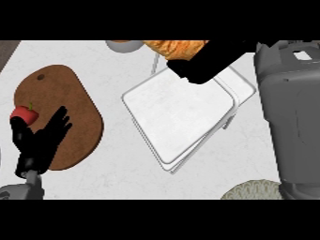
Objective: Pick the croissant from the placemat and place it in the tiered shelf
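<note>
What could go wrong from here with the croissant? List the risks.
1. The right hand holds the croissant at the far edge of the tiered shelf; if released there, it might land on the counter.
2. The hand hides much of the croissant, so how it is held is hard to judge.
3. The right forearm hangs beside the shelf and might nudge it when pulling back.

A red pepper (25, 114) is at the left hand, over the brown board (76, 101).
</note>
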